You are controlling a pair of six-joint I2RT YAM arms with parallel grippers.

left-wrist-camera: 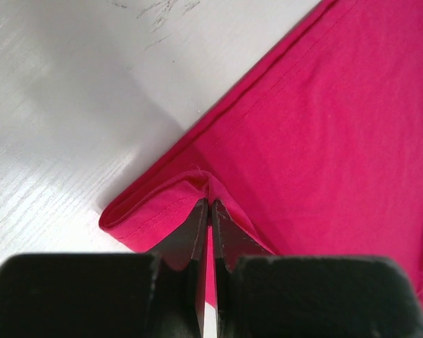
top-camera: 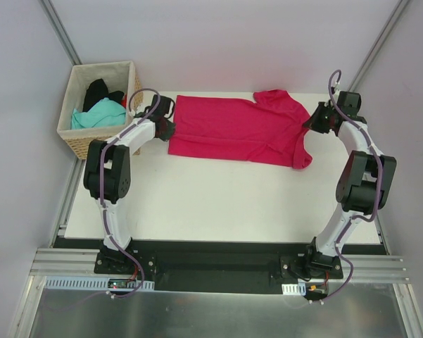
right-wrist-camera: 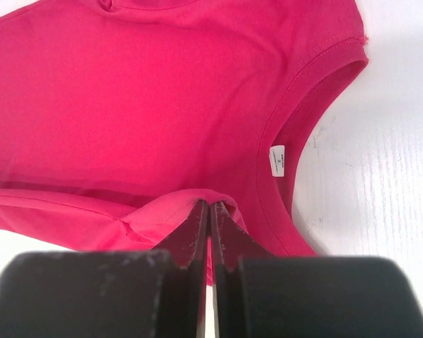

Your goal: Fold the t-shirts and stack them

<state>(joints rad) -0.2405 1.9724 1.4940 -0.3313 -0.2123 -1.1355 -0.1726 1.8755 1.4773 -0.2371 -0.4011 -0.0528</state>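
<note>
We clamp the crimson-pink cloth t-shirt [top-camera: 232, 130], spread across upper centre: left gripper [left-wrist-camera: 208, 205] pinching its left hem, right gripper [right-wrist-camera: 209, 206] its right end.

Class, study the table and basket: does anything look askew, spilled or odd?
Nothing spilled or damaged. The pink shirt lies rumpled at its right end, pinched by the left gripper and right gripper. The teal shirt and black shirt sit crumpled in the basket.

Overhead; both wrists close on shirt [top-camera: 232, 130]
</note>
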